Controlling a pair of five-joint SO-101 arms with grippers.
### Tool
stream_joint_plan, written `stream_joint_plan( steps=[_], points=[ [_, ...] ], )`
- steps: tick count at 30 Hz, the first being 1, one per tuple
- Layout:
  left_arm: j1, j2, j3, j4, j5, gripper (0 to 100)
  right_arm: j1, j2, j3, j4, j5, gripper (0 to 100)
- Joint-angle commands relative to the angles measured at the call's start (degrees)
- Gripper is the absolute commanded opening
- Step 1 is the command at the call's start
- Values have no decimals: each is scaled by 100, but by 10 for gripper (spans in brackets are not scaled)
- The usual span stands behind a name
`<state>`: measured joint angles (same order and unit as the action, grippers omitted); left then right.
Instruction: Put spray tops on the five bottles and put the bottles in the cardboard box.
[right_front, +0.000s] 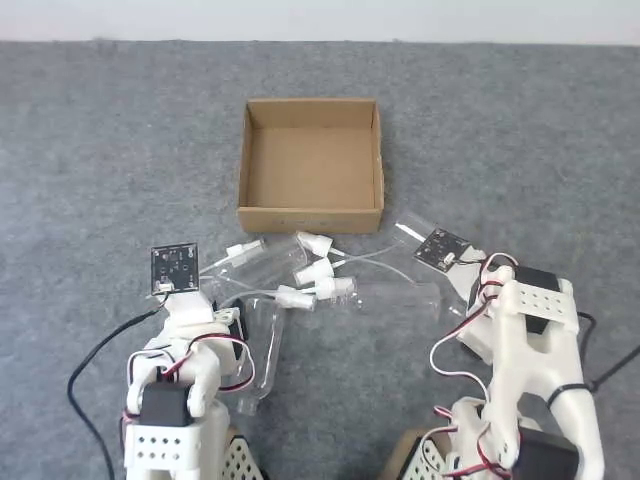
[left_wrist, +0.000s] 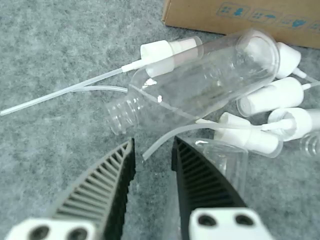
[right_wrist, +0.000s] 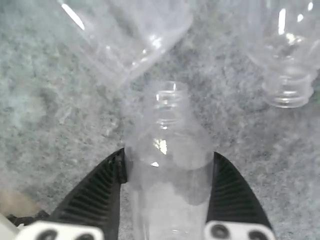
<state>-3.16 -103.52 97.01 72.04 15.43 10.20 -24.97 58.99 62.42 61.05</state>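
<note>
- Right gripper (right_wrist: 168, 154): its 2 black ribbed jaws press against opposite sides of a clear, uncapped plastic bottle (right_wrist: 167, 115), pinching the body just below the shoulder. The threaded neck points away from the wrist and is left bare, in my judgement so that a top can be fitted to it
- Left gripper (left_wrist: 153, 142): jaws spread a little, with nothing between them. It hangs low over the grey carpet-like table cover (left_wrist: 45, 60), tips just beside the loose end of a thin translucent dip tube (left_wrist: 167, 136). Judged to be lining up on a spray top, not a bottle
- A second clear plastic bottle (left_wrist: 200, 75) lies on its side just beyond the left gripper, open neck towards it, partly covering the tops behind and so hindering a clean approach
- White plastic spray tops (right_front: 313, 270): at least 4, loose, tubes trailing and crossing among the lying bottles in front of the box. None is seen fitted
- Brown open-topped cardboard box (right_front: 310, 215): upright beyond the cluster, midway between both arms, with 0 bottles inside
- Assessment: early stage, with capping not yet achieved. Tangled tubes are the main risk, since lifting 1 top may drag others
</note>
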Motion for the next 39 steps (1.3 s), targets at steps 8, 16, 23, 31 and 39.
stream_joint_plan(
  steps=[8, 16, 23, 31, 39],
  points=[
    [-9, -70, -48, 26, 35, 112, 4, -84, -844, 338, -826, 76],
    [-9, -70, -48, 26, 35, 112, -321, -84, -1890, 1780, -1187, 76],
    [-9, -70, -48, 26, 35, 112, -919, -198, -2567, 2580, -1916, 76],
    [-9, -70, -48, 26, 35, 112, -1965, -1402, -2681, 2782, -3077, 76],
    [-9, -70, -48, 26, 35, 112, -2695, -1965, -2708, 2633, -3780, 76]
  ],
)
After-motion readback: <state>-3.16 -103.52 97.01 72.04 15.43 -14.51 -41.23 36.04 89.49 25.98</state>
